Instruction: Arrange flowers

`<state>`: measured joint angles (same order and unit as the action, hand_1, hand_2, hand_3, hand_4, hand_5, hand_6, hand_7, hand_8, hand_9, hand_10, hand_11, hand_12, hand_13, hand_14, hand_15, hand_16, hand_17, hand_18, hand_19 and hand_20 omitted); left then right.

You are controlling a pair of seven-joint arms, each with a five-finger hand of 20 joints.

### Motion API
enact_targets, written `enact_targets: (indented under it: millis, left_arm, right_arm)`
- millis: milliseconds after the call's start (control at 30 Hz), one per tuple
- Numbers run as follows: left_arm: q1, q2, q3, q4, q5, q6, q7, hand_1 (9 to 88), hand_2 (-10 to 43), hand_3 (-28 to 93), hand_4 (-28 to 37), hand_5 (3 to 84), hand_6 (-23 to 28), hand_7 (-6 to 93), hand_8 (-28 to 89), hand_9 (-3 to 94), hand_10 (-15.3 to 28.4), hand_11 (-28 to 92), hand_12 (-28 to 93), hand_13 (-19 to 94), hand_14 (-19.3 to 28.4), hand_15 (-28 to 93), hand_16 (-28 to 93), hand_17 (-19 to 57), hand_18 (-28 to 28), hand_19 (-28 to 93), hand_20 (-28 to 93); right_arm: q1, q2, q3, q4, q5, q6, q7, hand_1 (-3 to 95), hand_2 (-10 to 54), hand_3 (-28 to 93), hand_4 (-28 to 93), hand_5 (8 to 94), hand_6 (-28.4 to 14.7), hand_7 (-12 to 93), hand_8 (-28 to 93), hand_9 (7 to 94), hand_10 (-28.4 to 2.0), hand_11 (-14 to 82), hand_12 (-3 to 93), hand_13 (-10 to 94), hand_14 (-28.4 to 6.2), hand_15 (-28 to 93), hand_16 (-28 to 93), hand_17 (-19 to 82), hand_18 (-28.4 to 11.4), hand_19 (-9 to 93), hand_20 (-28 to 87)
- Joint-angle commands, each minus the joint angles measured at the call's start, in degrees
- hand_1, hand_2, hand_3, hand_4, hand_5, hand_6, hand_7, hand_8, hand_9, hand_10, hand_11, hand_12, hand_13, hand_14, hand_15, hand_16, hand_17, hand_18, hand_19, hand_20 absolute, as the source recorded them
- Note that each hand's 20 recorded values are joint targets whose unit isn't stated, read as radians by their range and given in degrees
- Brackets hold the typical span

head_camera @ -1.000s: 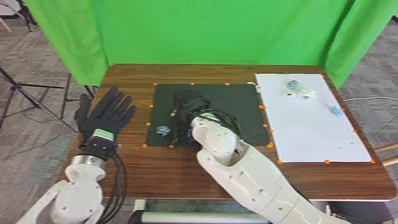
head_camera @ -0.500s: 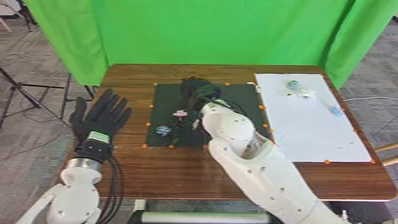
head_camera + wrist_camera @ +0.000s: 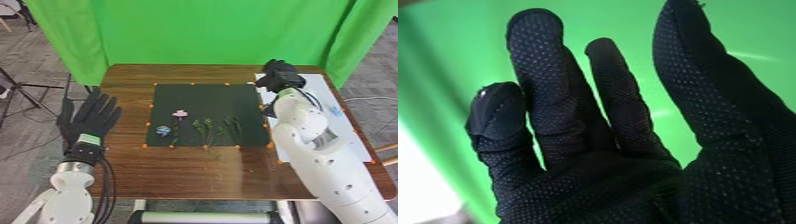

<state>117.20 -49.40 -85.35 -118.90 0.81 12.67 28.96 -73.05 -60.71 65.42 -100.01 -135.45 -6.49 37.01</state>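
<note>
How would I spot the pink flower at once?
Find the dark mat on the brown table. In its left half lies the pink flower. Its pink head sets it apart from the blue bloom on its left and green sprigs on its right.

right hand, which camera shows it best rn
The right wrist view: the right hand is close up there, palm, fingers and thumb large against the green curtain. The head view shows it small and dark, over the far end of the white sheet.
</note>
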Motion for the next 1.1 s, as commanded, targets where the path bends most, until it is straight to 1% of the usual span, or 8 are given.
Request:
enact_targets:
  millis: [33, 100, 133, 433, 533, 667, 800, 1100]
  left_arm:
    - [2.13, 0.69, -0.87, -0.89, -0.68, 0.16, 2.32, 21.3, 18.0, 69, -28.3, 39.4, 6.7, 14.7, -10, 33.3, 13.2, 21, 9, 24, 14.1, 38, -9, -4.3, 13.5, 36, 9]
    - [2.63, 0.55, -1.11, -0.86, -0.77, -0.09, 2.33, 20.9, 17.9, 70, -28.3, 39.6, 6.7, 14.7, -10, 33.6, 13.1, 21, 10, 25, 14.2, 38, -9, -4.3, 13.5, 36, 10]
    - [2.87, 0.66, -1.03, -1.04, -1.62, -0.09, 2.83, 20.9, 17.8, 70, -28.3, 39.7, 6.8, 14.7, -10, 33.8, 13.0, 21, 10, 25, 14.1, 38, -9, -4.3, 13.6, 36, 10]
    - [2.32, 0.40, -0.49, -0.93, -0.81, -0.41, 2.65, 21.7, 17.4, 71, -28.3, 39.9, 6.8, 14.6, -9, 34.2, 13.2, 22, 10, 25, 14.4, 38, -9, -4.2, 13.7, 36, 10]
    - [2.40, 0.19, -0.60, -1.17, -0.30, 0.92, 2.36, 21.8, 17.4, 70, -28.3, 39.9, 6.8, 14.6, -9, 33.6, 13.1, 21, 10, 25, 14.3, 38, -8, -4.2, 13.7, 36, 10]
    - [2.35, -0.01, -0.80, -1.09, 0.18, 0.85, 1.87, 22.0, 17.2, 71, -28.3, 39.4, 6.9, 14.7, -9, 31.2, 12.9, 21, 10, 25, 14.3, 38, -8, -4.2, 13.7, 36, 10]
    - [2.50, -0.21, -0.83, -1.09, 0.18, 0.87, 1.73, 22.3, 17.0, 71, -28.3, 39.0, 7.0, 14.9, -9, 30.2, 12.8, 21, 10, 25, 14.3, 38, -8, -4.2, 13.7, 36, 10]
    - [1.87, -0.47, -0.33, -0.78, 0.30, 0.45, 1.04, 22.6, 16.8, 71, -28.3, 39.1, 7.1, 15.2, -9, 30.9, 13.1, 22, 10, 25, 14.3, 39, -8, -4.1, 13.6, 35, 10]
  right_arm:
    - [-2.25, 10.47, 8.84, 4.67, 4.80, -2.45, 5.72, 40.2, -9.5, 79, -25, 49.4, -8.1, 12, -10, 47.1, -18.1, 8.8, 13.2, 65, -12.7, 61, 21, 42, -22.3, 93, 36]
    - [-1.60, 10.62, 8.96, 6.25, 5.46, -2.82, 5.90, 40.2, -9.5, 79, -25, 48.3, -7.9, 12, -10, 45.7, -17.9, 8.3, 12.9, 65, -12.9, 62, 21, 42, -22.4, 93, 36]
    - [-1.03, 10.52, 8.98, 7.46, 5.27, -3.50, 5.11, 40.2, -9.5, 79, -26, 47.7, -7.9, 12, -10, 44.7, -17.6, 7.9, 12.7, 65, -12.9, 62, 21, 42, -22.4, 93, 36]
    - [4.84, 10.92, 6.20, 15.49, 8.27, -10.67, 8.07, 39.0, -9.5, 79, -26, 42.2, -8.7, 9, -9, 37.6, -17.9, 8.6, 10.2, 63, -14.5, 68, 21, 41, -22.8, 93, 35]
    - [5.73, 10.89, 5.45, 17.44, 8.49, -11.52, 9.06, 39.0, -9.5, 78, -26, 41.4, -9.1, 9, -9, 36.5, -18.2, 8.6, 9.8, 63, -14.6, 69, 21, 41, -23.1, 93, 34]
    - [5.37, 10.75, 5.90, 18.47, 9.91, -13.63, 10.67, 39.1, -9.5, 78, -27, 40.5, -10.1, 9, -9, 35.1, -22.6, 8.0, 9.5, 63, -14.1, 67, 19, 41, -22.9, 93, 33]
    - [5.40, 10.25, 5.62, 19.63, 10.41, -16.04, 12.72, 39.7, -9.5, 77, -28, 41.1, -10.5, 8, -9, 37.6, -24.3, 8.1, 9.1, 65, -13.2, 64, 18, 42, -22.9, 93, 33]
    - [4.61, 9.24, 5.02, 21.15, 10.25, -17.07, 12.12, 45.4, -9.5, 76, -28, 50.9, -8.1, 11, -10, 54.7, -18.2, 11.1, 11.1, 71, -11.1, 59, 19, 44, -22.3, 93, 37]
